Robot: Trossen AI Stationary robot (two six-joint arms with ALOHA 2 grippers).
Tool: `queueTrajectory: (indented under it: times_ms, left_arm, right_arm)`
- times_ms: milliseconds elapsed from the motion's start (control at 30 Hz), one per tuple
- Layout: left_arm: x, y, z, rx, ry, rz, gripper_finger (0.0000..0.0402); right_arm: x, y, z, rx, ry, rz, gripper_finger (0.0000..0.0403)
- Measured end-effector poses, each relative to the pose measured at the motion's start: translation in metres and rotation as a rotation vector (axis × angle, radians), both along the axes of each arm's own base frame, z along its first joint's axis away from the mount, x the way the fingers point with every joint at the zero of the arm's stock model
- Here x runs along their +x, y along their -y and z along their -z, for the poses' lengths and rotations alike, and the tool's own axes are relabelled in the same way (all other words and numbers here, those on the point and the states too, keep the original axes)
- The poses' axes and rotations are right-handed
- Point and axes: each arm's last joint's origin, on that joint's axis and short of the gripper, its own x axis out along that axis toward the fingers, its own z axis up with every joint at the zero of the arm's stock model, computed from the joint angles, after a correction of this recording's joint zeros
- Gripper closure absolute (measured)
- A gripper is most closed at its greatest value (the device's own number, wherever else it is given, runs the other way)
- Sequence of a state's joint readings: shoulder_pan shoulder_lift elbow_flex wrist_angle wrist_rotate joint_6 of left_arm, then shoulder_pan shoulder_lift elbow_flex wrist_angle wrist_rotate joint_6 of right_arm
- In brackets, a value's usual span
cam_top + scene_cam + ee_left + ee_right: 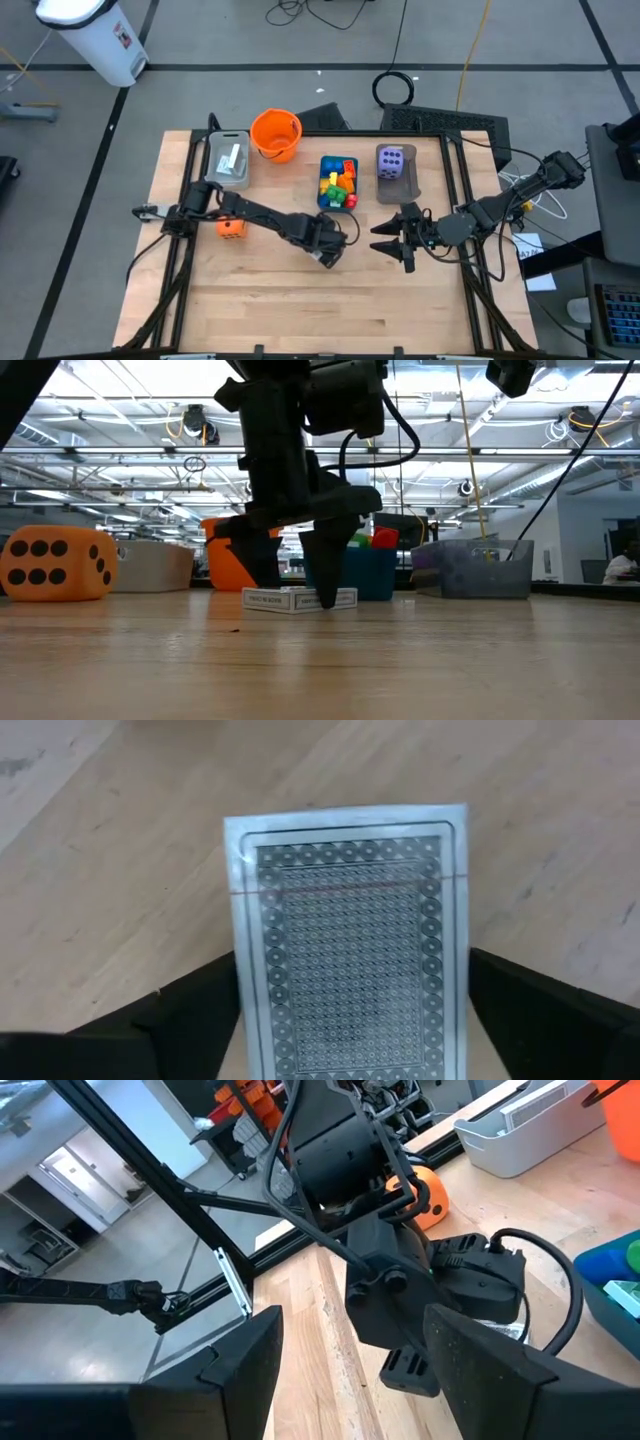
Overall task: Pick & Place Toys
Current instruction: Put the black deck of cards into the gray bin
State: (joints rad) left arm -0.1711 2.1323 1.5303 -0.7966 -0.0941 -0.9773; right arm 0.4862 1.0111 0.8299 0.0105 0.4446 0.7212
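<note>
Nearest you, your left claw is down on the wooden surface with its fingers spread wide, straddling a flat white card box with a patterned back. In the left wrist view one dark finger stands on each side of the box and neither pad visibly presses on it, so nothing is gripped. The box lies flat on the surface, near the middle.

Just to the right, your right claw hovers above the surface, fingers wide apart and holding nothing, pointing toward the left claw.

Farther left, the orange die sits on the surface beside the left arm's base.

Along the far edge you have the grey tray holding a small white card, the orange bucket, the blue tray filled with bright plastic bricks, and the purple die resting in the tray at the right end.
</note>
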Motion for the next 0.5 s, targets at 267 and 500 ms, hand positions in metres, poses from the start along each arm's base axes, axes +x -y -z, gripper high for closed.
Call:
queueTrajectory:
  times_ms: [267, 500]
  left_arm:
    - [-0.001, -0.003, 0.0, -0.015, -0.018, -0.027, 0.0092]
    - [-0.01, -0.003, -0.017, -0.047, -0.036, 0.01, 0.0092]
  right_arm:
    - [0.0, 0.0, 0.0, 0.0, 0.0, 0.0, 0.0167]
    - [0.0, 0.0, 0.0, 0.0, 0.0, -0.001, 0.0167]
